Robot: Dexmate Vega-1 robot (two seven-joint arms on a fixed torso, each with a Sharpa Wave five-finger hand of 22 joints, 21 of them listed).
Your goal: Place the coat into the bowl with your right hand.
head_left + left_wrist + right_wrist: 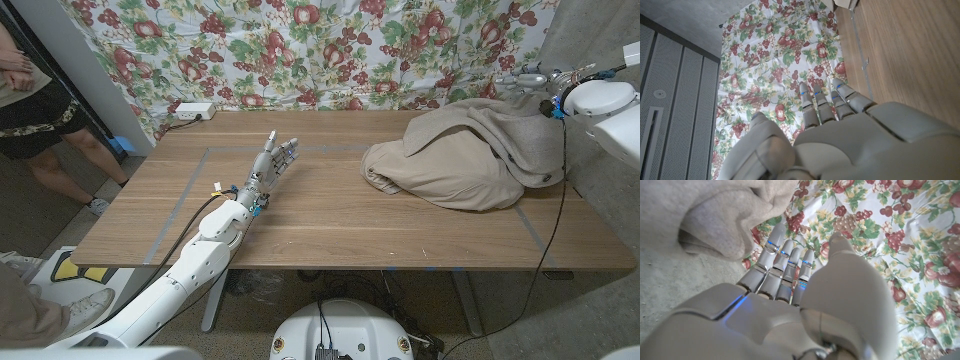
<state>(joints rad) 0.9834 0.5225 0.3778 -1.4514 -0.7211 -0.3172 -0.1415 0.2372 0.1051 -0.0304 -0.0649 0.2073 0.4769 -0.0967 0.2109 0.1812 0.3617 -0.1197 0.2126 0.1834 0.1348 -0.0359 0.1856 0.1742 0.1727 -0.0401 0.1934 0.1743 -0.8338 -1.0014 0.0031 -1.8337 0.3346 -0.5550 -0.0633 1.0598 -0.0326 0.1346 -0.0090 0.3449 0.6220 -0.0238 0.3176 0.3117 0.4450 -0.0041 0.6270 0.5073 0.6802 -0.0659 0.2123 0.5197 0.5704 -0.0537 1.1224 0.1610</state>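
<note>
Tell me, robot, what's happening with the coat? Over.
Left hand open, holding nothing. Right hand open beside coat, no grip. Coat heaped on table.

Beige coat [470,152] is lying crumpled in a soft heap on the wooden table, toward three o'clock, folds draping and bulging high at its far side.

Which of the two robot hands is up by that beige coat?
The right robot hand, raised at the coat's far edge; the left robot hand sits mid-table, away from it.
</note>
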